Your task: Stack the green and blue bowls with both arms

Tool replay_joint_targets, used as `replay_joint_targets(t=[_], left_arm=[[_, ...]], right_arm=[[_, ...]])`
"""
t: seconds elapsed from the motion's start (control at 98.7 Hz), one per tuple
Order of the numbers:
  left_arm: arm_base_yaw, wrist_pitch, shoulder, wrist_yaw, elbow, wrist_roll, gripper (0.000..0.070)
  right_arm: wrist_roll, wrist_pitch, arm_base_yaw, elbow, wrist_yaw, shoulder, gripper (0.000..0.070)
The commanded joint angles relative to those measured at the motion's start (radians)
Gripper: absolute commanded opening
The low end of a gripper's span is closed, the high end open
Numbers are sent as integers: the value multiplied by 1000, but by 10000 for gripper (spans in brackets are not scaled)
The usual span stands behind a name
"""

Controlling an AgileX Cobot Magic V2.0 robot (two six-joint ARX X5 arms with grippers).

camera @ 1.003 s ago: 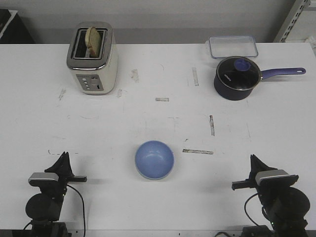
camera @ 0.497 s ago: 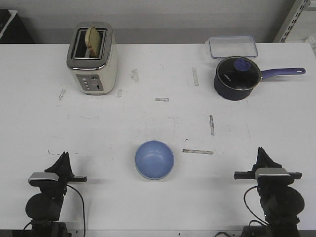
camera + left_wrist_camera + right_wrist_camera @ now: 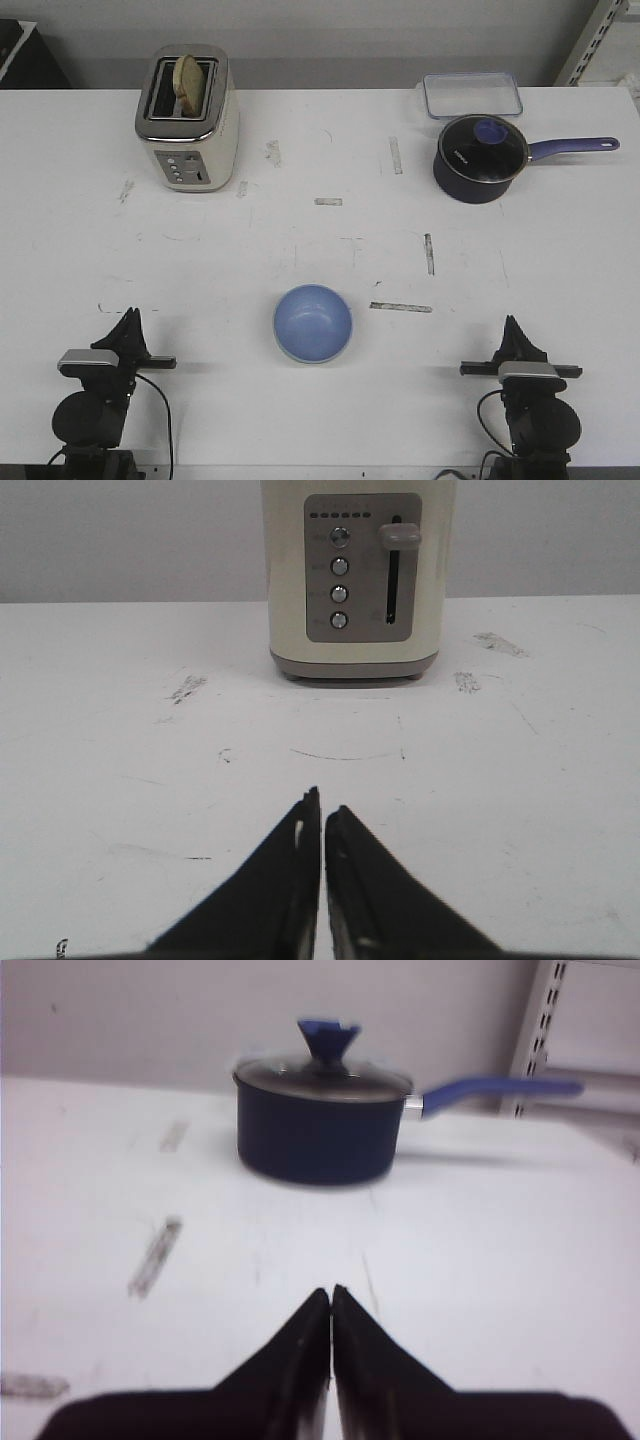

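Observation:
The light periwinkle blue bowl sits upright on the white table, near the front and midway between the arms. The green bowl is not in view in any frame; whether it lies under the blue one I cannot tell. My left gripper is at the front left, shut and empty; it also shows in the left wrist view. My right gripper is at the front right, shut and empty; it also shows in the right wrist view. Both are well apart from the bowl.
A cream toaster with a slice of bread stands at the back left, straight ahead of the left gripper. A navy saucepan with a glass lid and purple handle stands at the back right. A clear lidded container lies behind it.
The right arm has turned and shifted left, and its gripper now points straight ahead at the saucepan. The left arm and the blue bowl have not moved.

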Motion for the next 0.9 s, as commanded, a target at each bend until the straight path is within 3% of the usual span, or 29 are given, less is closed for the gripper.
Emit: replay_joint_targets(t=[0.0,0.892], left_arm=[[1,16,-2,-3,-21,-2,1],[1,14,-1,-3,-21,-2,1]], right_arm=[[36,17,2,-2,0,-1,0],[35,37,2,-2,0,-1,0]])
